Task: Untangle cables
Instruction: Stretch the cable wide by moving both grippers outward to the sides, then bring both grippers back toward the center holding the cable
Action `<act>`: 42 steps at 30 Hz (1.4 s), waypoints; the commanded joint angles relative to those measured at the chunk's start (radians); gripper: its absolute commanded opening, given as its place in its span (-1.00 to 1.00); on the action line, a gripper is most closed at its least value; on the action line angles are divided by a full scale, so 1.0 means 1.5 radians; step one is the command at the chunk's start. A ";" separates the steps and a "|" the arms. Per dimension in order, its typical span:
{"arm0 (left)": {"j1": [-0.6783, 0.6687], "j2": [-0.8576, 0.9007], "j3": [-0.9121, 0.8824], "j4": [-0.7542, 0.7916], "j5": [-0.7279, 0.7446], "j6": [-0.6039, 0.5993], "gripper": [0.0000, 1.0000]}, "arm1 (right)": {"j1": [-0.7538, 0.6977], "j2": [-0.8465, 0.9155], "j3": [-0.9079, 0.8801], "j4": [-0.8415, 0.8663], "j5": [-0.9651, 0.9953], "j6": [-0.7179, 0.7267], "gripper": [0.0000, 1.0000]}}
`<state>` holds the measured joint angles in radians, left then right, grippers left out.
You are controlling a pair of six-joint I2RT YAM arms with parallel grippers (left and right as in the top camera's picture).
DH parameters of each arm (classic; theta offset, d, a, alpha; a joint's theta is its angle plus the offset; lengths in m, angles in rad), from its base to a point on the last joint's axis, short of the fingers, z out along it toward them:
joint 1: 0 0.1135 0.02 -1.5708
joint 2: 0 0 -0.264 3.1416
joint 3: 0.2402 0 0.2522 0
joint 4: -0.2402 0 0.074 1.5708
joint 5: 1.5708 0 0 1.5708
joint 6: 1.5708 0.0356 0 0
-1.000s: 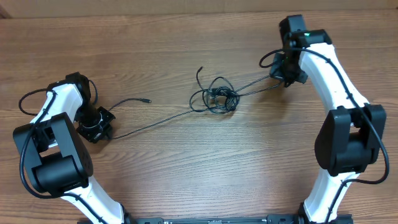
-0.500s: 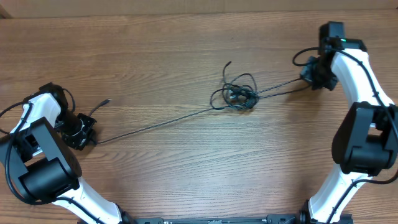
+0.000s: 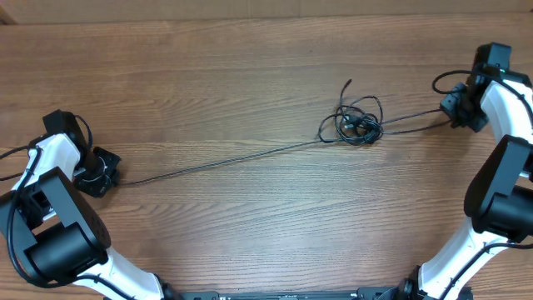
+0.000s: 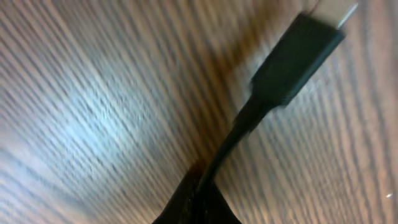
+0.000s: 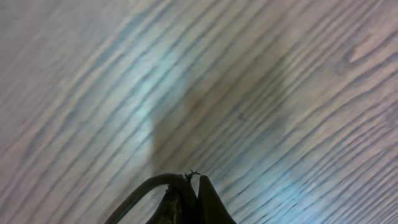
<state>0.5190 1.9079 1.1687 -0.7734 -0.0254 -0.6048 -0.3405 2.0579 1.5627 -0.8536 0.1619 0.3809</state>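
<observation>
The cables are thin black cords. Their tangled knot (image 3: 358,123) lies right of the table's centre, with a short loose end sticking up from it. One long strand (image 3: 225,161) runs straight from the knot to my left gripper (image 3: 100,171) at the far left, which is shut on it. In the left wrist view the cord leaves the closed jaws (image 4: 202,183) and ends in a black plug (image 4: 295,59) close above the wood. Two strands (image 3: 412,118) lead from the knot to my right gripper (image 3: 460,108), shut on them. The right wrist view shows a cord (image 5: 144,188) curving out of the shut gripper (image 5: 196,183).
The wooden table (image 3: 250,233) fills the overhead view. The left arm (image 3: 58,225) stands at the left edge and the right arm (image 3: 500,183) at the right edge. Thicker black arm cables loop beside each arm.
Both grippers have moved outward, left one leftwards, right one rightwards. The knot has slid to the right and the long strand is drawn out straight.
</observation>
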 commanded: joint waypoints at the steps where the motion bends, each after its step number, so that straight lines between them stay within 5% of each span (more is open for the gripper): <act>1: 0.027 0.041 -0.045 0.038 -0.089 0.030 -0.91 | -0.023 0.028 0.000 0.019 0.036 0.008 -0.93; 14: 0.032 0.041 -0.049 0.095 -0.049 0.060 -0.89 | -0.022 0.063 0.000 0.023 -0.136 -0.028 -0.93; 19: 0.032 0.041 -0.018 0.079 0.016 0.095 0.40 | -0.019 0.063 0.000 0.006 -0.178 -0.027 -0.93; 21: 0.032 0.041 0.020 0.037 0.031 0.094 0.59 | -0.014 0.063 0.000 -0.005 -0.198 -0.023 -0.93; 30: -0.020 0.041 0.178 -0.179 0.227 0.094 0.58 | 0.093 0.063 0.000 -0.049 -0.291 0.011 -0.93; 42: -0.245 0.041 0.164 -0.161 0.227 -0.042 0.70 | 0.310 0.063 0.000 -0.040 -0.289 0.111 -0.93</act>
<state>0.2344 1.9686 1.4200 -1.0336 0.2932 -0.5610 0.0784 2.1407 1.5612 -0.9237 -0.2607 0.4789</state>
